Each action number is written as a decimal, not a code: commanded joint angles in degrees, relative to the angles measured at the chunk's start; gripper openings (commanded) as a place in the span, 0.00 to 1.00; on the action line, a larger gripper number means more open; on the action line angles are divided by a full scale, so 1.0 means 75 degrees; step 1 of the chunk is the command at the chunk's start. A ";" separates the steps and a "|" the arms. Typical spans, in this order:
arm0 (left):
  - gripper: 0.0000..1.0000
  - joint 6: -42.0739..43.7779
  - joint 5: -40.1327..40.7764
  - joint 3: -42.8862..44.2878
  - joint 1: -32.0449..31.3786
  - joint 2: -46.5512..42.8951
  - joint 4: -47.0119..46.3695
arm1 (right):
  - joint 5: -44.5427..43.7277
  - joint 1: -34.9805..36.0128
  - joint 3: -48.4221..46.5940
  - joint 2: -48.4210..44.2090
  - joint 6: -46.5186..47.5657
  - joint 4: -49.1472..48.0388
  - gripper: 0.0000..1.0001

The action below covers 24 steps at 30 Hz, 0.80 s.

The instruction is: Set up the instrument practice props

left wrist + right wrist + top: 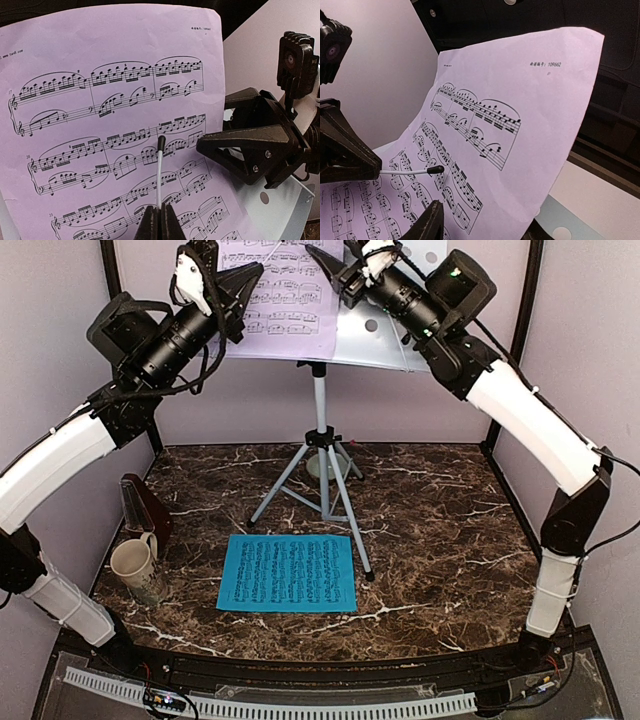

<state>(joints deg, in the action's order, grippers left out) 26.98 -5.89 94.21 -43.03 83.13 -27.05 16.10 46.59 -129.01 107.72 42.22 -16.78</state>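
**Visitor:** Why are the left jaws clamped on that white wire [159, 170]?

**Onlooker:** Likely to pin the lilac sheet [285, 300] to the stand's tray [385, 345], twelve o'clock. The right jaws, apart, flank its edge.

music stand [320, 410]: silver tripod, upright, centre of the counter toward the far edge; grey tray [378, 340] tilted at the top. lilac sheet [285, 300]: printed music, leaning on the tray's left part, thin white rod [159, 167] with black tip lying across it. blue sheet [288, 573]: flat, print up, centre, near the near edge. metronome [143, 508]: dark-brown pyramid, upright at the left edge.
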 commanded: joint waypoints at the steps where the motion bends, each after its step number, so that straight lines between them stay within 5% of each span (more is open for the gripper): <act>1: 0.00 0.0000 -0.0352 0.0166 -0.0041 -0.0209 -0.0454 | 0.0008 -0.0053 0.0003 0.0134 -0.0208 -0.0565 0.46; 14: 0.00 0.0060 -0.0340 0.0175 -0.0044 -0.0154 -0.0436 | 0.0168 0.0014 -0.0022 0.0482 -0.0929 -0.1249 0.47; 24: 0.00 0.0128 -0.0253 0.0147 -0.0041 -0.0159 -0.0431 | -0.0345 0.0116 0.0445 -0.0036 -0.0896 -0.1198 0.79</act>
<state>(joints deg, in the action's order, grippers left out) 27.05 -6.46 94.21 -43.03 83.24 -26.96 15.92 47.33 -127.68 109.84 36.14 -24.77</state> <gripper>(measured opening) 0.027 0.739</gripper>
